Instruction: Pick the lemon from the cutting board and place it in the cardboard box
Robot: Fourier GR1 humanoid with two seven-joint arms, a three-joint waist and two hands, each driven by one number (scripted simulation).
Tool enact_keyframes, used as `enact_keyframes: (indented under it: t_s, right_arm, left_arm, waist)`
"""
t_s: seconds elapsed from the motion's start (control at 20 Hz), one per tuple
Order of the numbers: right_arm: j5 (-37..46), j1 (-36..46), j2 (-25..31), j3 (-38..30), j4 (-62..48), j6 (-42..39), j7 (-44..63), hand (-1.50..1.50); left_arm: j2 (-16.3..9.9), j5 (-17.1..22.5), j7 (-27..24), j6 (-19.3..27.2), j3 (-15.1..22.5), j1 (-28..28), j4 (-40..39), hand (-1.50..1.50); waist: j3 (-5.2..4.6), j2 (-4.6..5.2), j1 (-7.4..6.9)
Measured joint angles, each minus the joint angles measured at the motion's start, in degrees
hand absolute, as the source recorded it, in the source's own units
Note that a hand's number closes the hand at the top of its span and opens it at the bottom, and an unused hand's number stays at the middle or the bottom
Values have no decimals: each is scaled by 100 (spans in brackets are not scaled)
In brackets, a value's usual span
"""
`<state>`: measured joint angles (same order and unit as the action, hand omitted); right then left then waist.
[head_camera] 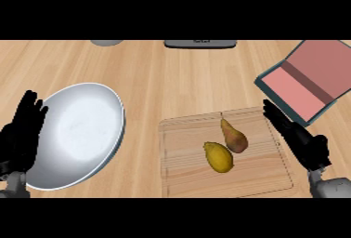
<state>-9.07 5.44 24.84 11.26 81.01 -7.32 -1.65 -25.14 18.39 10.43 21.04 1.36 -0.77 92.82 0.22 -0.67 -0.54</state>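
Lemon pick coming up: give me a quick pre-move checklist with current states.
1. Lemon on cutting board: ok.
2. Lemon told apart from the pear touching or nearly touching it: ok.
3. Right hand open, holding nothing: ok.
4. Box open, inside showing: ok.
5. Left hand resting beside the plate, out of the way: ok.
6. Lemon's far side free for fingers: cannot tell.

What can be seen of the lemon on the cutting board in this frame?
The lemon is a yellow, elongated oval with pointed ends and a matte, slightly mottled skin. It lies whole on its side near the middle of the pale wooden cutting board, long axis running diagonally from upper left to lower right. A brownish pear lies just above and right of it, close or touching. Neither hand touches it; the right hand is open over the board's right edge.
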Motion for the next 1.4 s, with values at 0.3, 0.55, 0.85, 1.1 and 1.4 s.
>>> enact_keyframes:
  t_s: [0.3,0.55,0.85,1.1,1.4]
  right_arm:
    - [-897,751,-67,-1064,-498,-223,-279,150]
    - [164,1091,168,-1026,-1320,235,-999,-150]
    - [679,1287,450,-952,-1593,-67,-2146,-150]
    - [1118,1652,1276,-531,-1192,-911,-1753,-150]
    - [1094,2004,1883,-78,-529,-2262,-705,-150]
  left_arm:
    - [212,-51,-175,-185,168,-251,149,0]
    - [476,33,-201,-409,408,-491,108,0]
    - [643,-27,-217,-477,479,-563,89,0]
    - [708,-36,-159,-482,518,-515,151,0]
    - [717,-89,-122,-480,477,-503,175,0]
  waist:
    - [-9,72,32]
    - [-21,97,-5]
    - [-18,81,14]
    - [-29,55,17]
    - [-33,43,48]
